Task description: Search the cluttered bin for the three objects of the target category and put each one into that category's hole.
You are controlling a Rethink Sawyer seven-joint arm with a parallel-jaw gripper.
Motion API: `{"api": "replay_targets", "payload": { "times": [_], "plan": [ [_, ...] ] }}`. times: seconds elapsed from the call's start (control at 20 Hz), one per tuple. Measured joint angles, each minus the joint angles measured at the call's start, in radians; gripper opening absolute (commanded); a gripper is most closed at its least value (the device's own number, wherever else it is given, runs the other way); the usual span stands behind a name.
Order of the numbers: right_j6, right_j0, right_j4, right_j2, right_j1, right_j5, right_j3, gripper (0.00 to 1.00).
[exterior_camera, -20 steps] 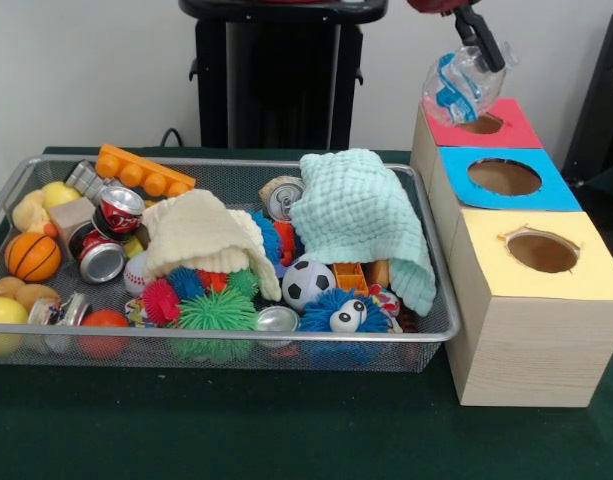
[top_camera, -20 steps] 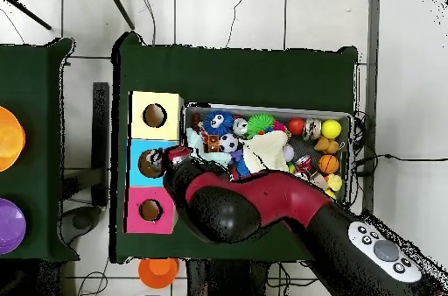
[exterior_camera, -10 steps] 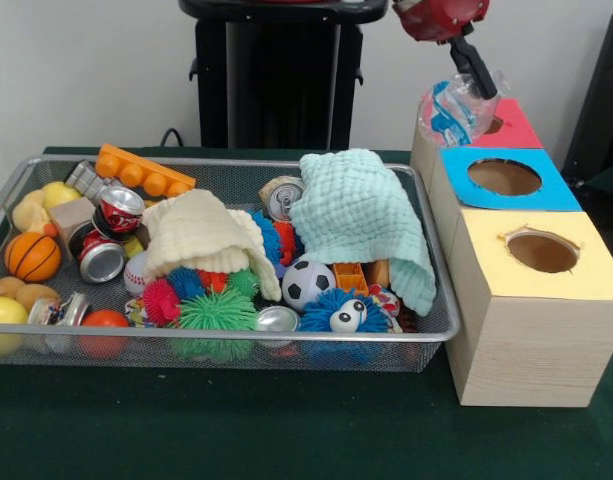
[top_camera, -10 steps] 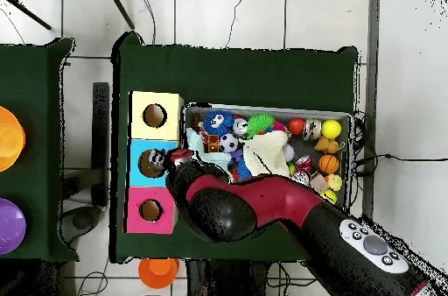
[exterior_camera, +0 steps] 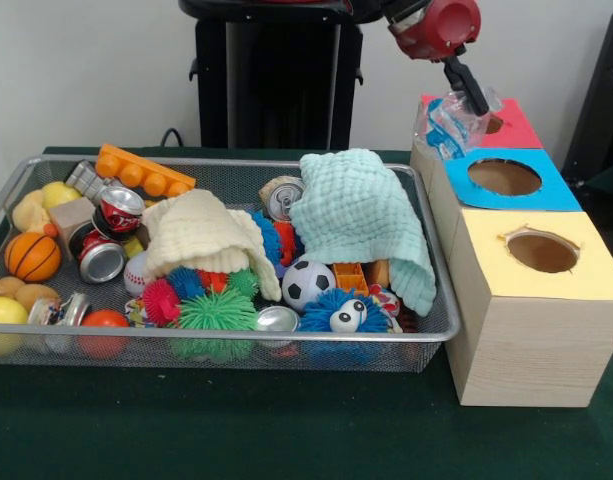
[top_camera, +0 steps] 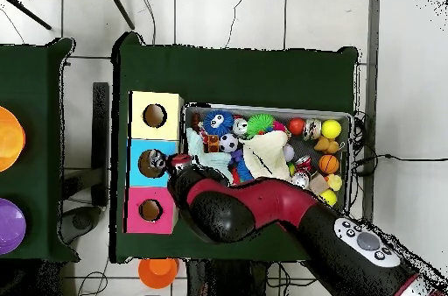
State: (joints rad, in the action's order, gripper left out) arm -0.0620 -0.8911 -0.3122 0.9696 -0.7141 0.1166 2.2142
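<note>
Bottle [exterior_camera: 448, 122], clear and crumpled with a blue label, hangs clamped in the claw [exterior_camera: 473, 100], whose thin black fingers are closed on its upper part; it sits in the air at the edge of the pale wooden box [exterior_camera: 516, 330], just over the border between the red-surround hole [exterior_camera: 492, 124] and the blue-surround hole [exterior_camera: 504, 177]. In the front view the blue hole lies just below and toward the camera from the claw; the yellow-surround hole [exterior_camera: 542, 252] is farther that same way. The wire-mesh bin [exterior_camera: 226, 345] spreads out well off to the picture's left of the claw and lower, holding a mint cloth [exterior_camera: 364, 220], a cream cloth [exterior_camera: 201, 235], soda cans [exterior_camera: 118, 210], balls and spiky toys. From overhead the red arm [top_camera: 262, 209] covers the claw; the bottle [top_camera: 158, 162] shows at the blue hole [top_camera: 149, 163].
</note>
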Motion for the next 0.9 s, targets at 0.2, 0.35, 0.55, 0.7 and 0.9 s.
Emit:
{"api": "replay_targets", "payload": {
  "times": [0.2, 0.35, 0.55, 0.7, 0.9],
  "plan": [
    [0.0, 0.007, -0.013, -0.002, 0.008, -0.021, 0.0, 0.0],
    [-0.001, 0.016, -0.013, -0.002, 0.008, -0.046, 0.001, 0.0],
    [-0.001, 0.04, -0.013, -0.002, 0.009, -0.102, 0.004, 0.0],
    [-0.001, 0.053, -0.013, -0.002, 0.009, -0.127, 0.006, 0.0],
    [-0.001, 0.073, -0.013, -0.004, 0.01, -0.16, 0.013, 0.0]
  ]
}}
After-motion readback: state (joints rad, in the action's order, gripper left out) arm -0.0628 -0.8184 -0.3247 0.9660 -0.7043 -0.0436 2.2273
